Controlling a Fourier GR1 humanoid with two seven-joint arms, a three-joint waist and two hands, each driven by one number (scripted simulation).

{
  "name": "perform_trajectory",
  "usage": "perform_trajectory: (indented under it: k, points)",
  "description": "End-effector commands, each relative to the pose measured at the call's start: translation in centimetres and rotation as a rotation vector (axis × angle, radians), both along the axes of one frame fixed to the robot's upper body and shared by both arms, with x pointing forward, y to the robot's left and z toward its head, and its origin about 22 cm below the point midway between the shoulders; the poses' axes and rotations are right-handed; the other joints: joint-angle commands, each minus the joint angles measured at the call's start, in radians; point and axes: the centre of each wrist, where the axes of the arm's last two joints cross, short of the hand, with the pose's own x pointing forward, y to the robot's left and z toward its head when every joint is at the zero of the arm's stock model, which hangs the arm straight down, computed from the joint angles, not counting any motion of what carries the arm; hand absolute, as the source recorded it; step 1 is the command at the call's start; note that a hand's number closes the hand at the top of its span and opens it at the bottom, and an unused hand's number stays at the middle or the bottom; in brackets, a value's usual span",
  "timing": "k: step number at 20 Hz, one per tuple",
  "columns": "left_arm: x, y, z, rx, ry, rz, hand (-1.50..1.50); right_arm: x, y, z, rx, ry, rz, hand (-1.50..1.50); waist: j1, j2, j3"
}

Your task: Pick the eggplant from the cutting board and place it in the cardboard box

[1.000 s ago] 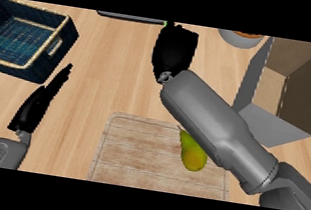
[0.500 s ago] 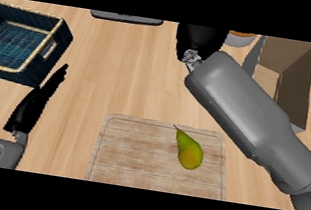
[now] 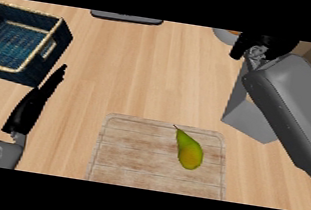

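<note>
Though near box, robot hand holding eggplant.

A yellow-green pear lies flat on the wooden cutting board's right half.

Left hand resting, right hand outstretched

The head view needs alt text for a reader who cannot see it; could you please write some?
A yellow-green pear-shaped fruit lies untouched on the wooden cutting board. The right hand is up by the cardboard box at upper right; the left hand rests open at left, near a dark blue basket.
</note>
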Motion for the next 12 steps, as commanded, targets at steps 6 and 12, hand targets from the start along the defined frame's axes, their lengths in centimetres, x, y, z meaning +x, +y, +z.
perform_trajectory:
  k: [6,12]
  points:
    - [-0.4,0.0,0.5,0.006,0.003,-0.004,0.00,-1.1,-9.2,-2.7,0.058,0.157,-0.222,1.50,0.013,0.005,0.000]
    - [-0.3,-1.6,0.1,-0.001,0.003,-0.025,0.00,-0.5,-13.7,-6.4,0.375,0.348,-0.182,-1.50,0.024,0.010,0.001]
